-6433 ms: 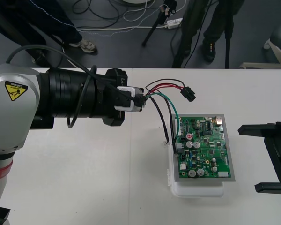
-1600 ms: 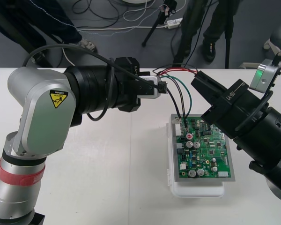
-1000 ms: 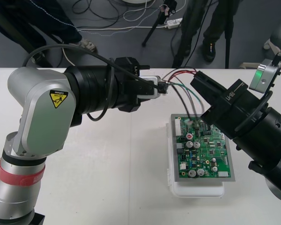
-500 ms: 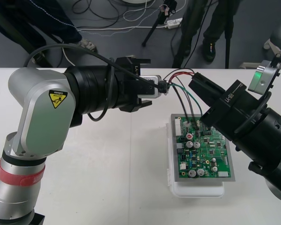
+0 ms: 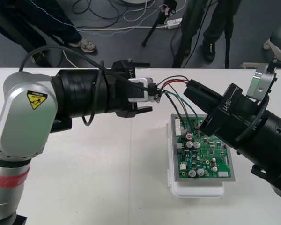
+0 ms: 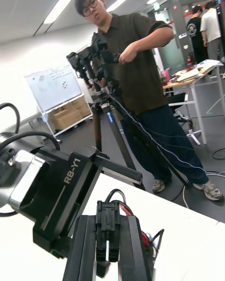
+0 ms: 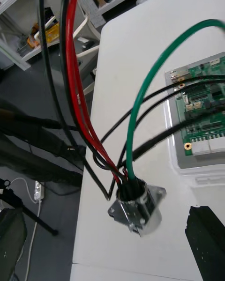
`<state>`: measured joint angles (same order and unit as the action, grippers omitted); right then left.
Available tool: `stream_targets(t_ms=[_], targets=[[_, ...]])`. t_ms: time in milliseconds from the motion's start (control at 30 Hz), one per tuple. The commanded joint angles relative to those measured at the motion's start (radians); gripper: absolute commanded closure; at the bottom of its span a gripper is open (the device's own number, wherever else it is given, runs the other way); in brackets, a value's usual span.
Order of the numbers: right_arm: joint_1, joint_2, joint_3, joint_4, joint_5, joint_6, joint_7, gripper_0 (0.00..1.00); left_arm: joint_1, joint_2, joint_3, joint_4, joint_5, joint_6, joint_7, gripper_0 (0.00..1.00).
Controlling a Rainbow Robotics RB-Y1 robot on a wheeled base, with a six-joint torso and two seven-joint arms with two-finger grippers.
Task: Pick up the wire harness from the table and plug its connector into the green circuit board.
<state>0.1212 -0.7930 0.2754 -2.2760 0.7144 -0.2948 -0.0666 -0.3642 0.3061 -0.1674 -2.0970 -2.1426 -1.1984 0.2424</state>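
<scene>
The green circuit board (image 5: 203, 147) sits on its white base (image 5: 196, 190) right of the table's middle. My right gripper (image 5: 190, 87) hovers over the board's far edge, shut on the harness's black plug (image 6: 108, 232). Red, black and green wires (image 5: 178, 91) arc from there to the round metal socket (image 5: 154, 93). The socket (image 7: 138, 208) hangs just in front of my left gripper (image 5: 149, 93), which is open, one finger (image 7: 206, 241) standing apart beside it. Green and black wires droop onto the board (image 7: 201, 117). The socket is clear of the table.
In the right wrist view the left gripper's body (image 6: 70, 201) stands close behind the plug. The table's far edge (image 5: 178, 69) runs just beyond both grippers. Bare tabletop (image 5: 107, 178) lies left of the board and toward the front.
My left gripper's jaws have spread off the socket and the left arm has drawn back leftward. The right gripper, still holding the plug, has shifted slightly left.
</scene>
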Motion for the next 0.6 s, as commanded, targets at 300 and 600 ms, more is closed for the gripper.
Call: stream_targets(t_ms=[300, 600], targets=[[-0.011, -0.132, -0.125, -0.016, 0.004, -0.144, -0.079, 1.00, 0.045, 0.225, 0.095, -0.024, 0.293, 0.062, 0.090, 0.00], [-0.012, -0.163, -0.240, 0.036, 0.005, -0.366, -0.168, 1.00, 0.067, 0.321, 0.147, -0.024, 0.484, 0.068, 0.126, 0.00]])
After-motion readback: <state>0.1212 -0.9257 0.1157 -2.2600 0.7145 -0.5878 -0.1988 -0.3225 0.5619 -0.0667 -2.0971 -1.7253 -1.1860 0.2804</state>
